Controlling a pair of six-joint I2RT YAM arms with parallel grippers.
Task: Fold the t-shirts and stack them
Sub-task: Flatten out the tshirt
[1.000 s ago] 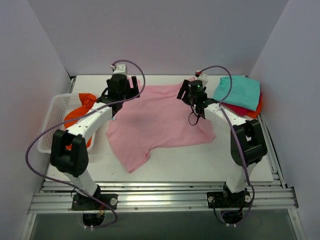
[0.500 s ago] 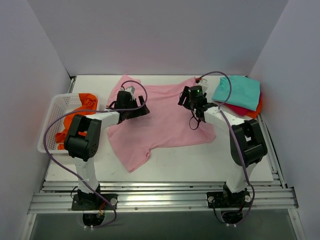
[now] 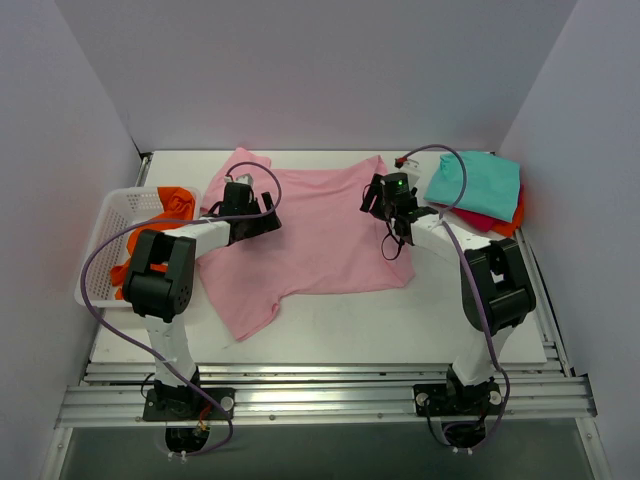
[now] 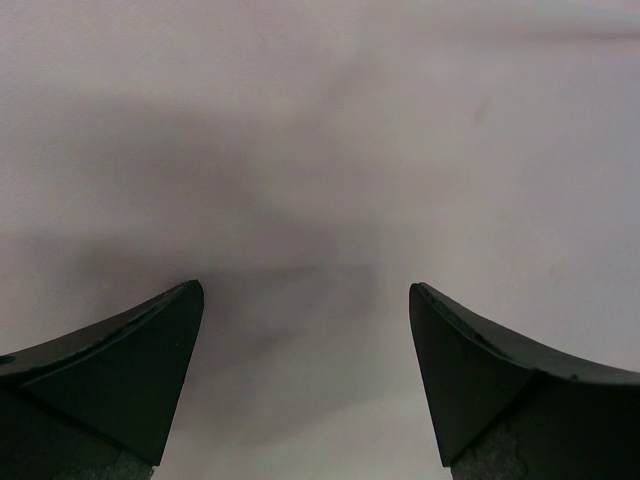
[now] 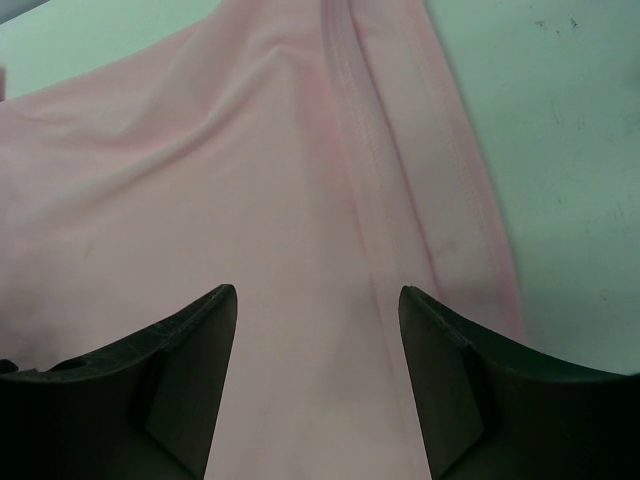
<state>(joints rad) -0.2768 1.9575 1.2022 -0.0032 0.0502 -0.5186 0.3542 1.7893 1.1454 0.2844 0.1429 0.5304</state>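
Note:
A light pink t-shirt (image 3: 310, 240) lies spread flat across the middle of the table. My left gripper (image 3: 262, 214) is low over its left shoulder area, open; in the left wrist view (image 4: 305, 300) blurred pink cloth (image 4: 320, 150) fills the frame and nothing sits between the fingers. My right gripper (image 3: 381, 197) hovers open over the shirt's back right part; the right wrist view (image 5: 317, 300) shows a stitched seam (image 5: 360, 150) running between the fingers. A folded teal t-shirt (image 3: 476, 183) rests on a red one (image 3: 492, 224) at the right. An orange t-shirt (image 3: 150, 235) lies in the basket.
The white mesh basket (image 3: 98, 240) stands at the table's left edge. Bare table (image 5: 560, 150) shows just right of the pink hem. Purple cables loop over both arms. Side walls close in on the left and right.
The pink shirt has slid left and spread out, its left sleeve now lying flat at the back left. My left arm pulled back and lowered onto the shirt's left part. The right gripper barely moved.

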